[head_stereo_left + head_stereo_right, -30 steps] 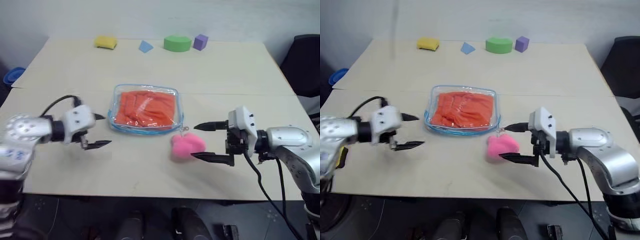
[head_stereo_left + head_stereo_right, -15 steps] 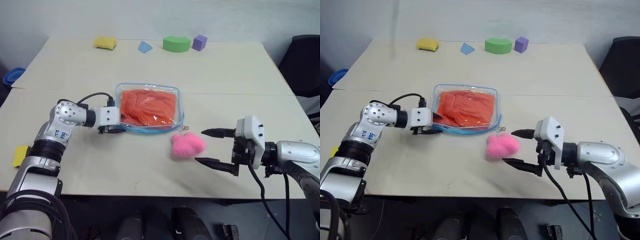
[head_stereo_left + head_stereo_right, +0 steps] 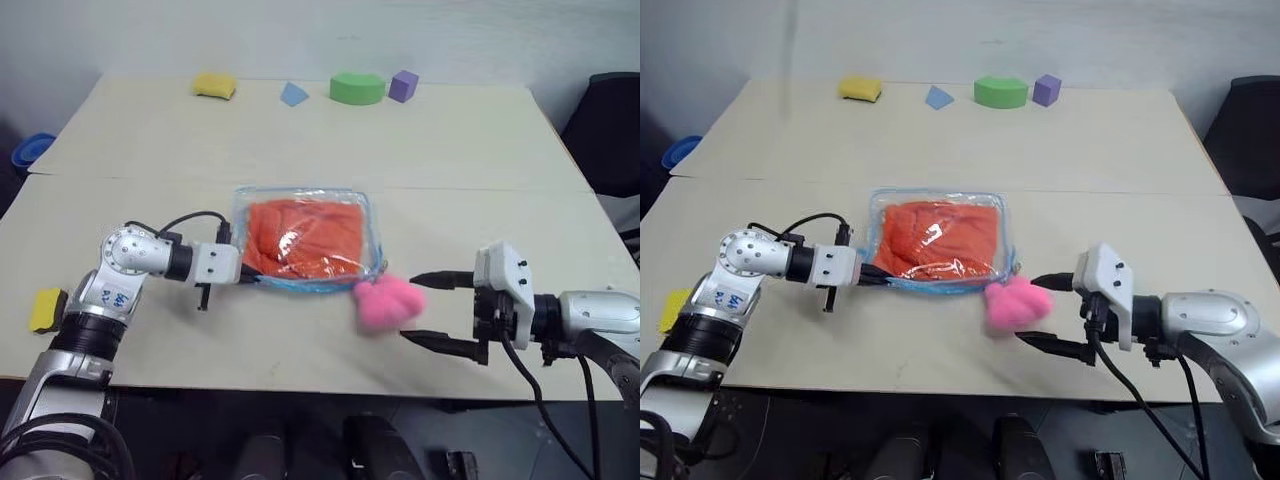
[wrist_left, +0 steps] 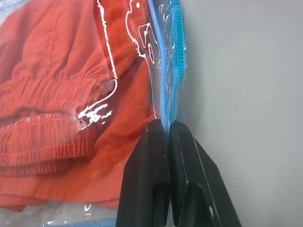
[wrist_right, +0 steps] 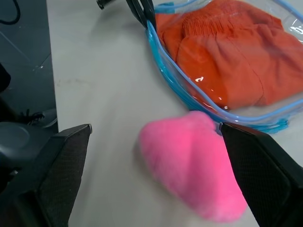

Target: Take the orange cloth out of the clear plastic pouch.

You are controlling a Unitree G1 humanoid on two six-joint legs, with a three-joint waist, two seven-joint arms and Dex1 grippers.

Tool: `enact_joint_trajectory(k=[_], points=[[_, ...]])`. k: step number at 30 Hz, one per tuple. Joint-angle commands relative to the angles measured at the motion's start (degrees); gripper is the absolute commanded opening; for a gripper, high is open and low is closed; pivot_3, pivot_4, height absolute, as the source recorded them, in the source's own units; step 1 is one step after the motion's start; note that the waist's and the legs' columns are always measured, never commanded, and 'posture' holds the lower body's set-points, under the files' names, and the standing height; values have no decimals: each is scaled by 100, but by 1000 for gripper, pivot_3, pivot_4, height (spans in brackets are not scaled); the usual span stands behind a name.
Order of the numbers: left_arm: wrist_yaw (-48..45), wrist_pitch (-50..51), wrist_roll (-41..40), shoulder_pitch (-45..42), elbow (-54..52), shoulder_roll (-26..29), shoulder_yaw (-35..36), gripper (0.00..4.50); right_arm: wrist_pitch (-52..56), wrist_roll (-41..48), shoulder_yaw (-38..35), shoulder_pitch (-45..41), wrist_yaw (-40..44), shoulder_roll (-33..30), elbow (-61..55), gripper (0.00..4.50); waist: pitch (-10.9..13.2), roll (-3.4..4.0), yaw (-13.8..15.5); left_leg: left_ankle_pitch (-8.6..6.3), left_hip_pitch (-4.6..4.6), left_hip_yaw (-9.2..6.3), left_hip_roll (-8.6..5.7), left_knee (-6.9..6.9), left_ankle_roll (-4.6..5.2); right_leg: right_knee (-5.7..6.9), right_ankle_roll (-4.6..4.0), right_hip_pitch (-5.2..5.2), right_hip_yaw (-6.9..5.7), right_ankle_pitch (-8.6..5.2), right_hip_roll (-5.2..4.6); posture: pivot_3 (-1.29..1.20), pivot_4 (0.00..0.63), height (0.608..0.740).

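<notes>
a pale beige surface [image 3: 450,150] stretches back to a plain light wall, with a seam line running across it just behind the clear plastic pouch [image 3: 372,232]. along the far edge sit a yellow sponge [image 3: 214,85], a blue triangular block [image 3: 292,94], a green half-round block [image 3: 357,87] and a purple cube [image 3: 404,85]. another yellow block [image 3: 46,309] lies near the front left edge, well apart from the rest.

the pouch lies flat near the middle of the surface, its light blue edging all around, and the orange cloth [image 3: 305,238] sits folded inside it, taking up most of the space. the pink pompom [image 3: 389,303] rests on the surface just beside the pouch's front right corner.

the left gripper [image 3: 246,277] reaches in from the left, its two black fingers [image 4: 151,179] pressed together and pinching the blue edge of the pouch at its front left corner; in the left wrist view the edging runs straight down between the fingertips, with orange fabric just beside them behind the plastic.

the right gripper [image 3: 424,309] hangs over the front right of the surface, spread wide and empty, pointing at the pompom, which lies just beyond the fingertips without touching them.
</notes>
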Motion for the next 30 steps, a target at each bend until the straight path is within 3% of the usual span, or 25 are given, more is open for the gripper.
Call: enact_joint_trajectory(k=[1, 9, 13, 19, 21, 26, 30], points=[[-30, 285, -208, 290, -704, 234, 200, 24, -82, 61, -515, 328, 97, -126, -75, 4500, 0, 0, 23, 0, 1, 1, 0, 1, 0, -7, 0, 0, 1, 0, 0, 0, 150, 740], [215, 625, -168, 974, -1383, 469, 350, 24, -399, -355, -848, 1332, -68, 64, -89, 4500, 0, 0, 27, -16, 10, 0, 0, 0, 29, -19, 0, 9, 1, 0, 1, 0, 150, 740], [339, 797, -200, 1029, -1421, 432, 401, 897, -534, -521, -545, 1165, -230, 251, 202, 4500, 0, 0, 16, -16, 17, 1, 0, 0, 29, -17, 0, 14, 1, 0, 2, 0, 150, 740], [417, 1615, -765, 1193, -1751, 436, 736, 2764, -709, -737, 41, 683, -129, 357, 683, 4500, 0, 0, 12, -16, 17, 0, 0, 0, 29, -18, 0, 13, 2, 0, 2, 0, 150, 740], [319, 2340, -1274, 1345, -2133, 571, 1015, 2764, -752, -812, 283, 523, -69, 393, 912, 4500, 0, 0, 10, -16, 16, 0, 0, 0, 29, -17, 0, 12, 2, 0, 2, 0, 150, 740], [96, 3846, -2372, 1700, -2988, 1138, 1763, 2789, -840, -748, 418, 518, 217, 357, 1104, 2932, 0, 0, 8, -16, 16, -4, 2, -1, 29, -21, 0, 12, 0, 0, 2, 0, 150, 740], [346, 4282, -2576, 1675, -3281, 1193, 1988, 2789, -671, -385, 34, 872, 428, 206, 723, 1581, 0, 1, 47, -17, 16, -6, 1, -1, 29, -24, 0, 17, -2, 0, -1, 0, 150, 740]])
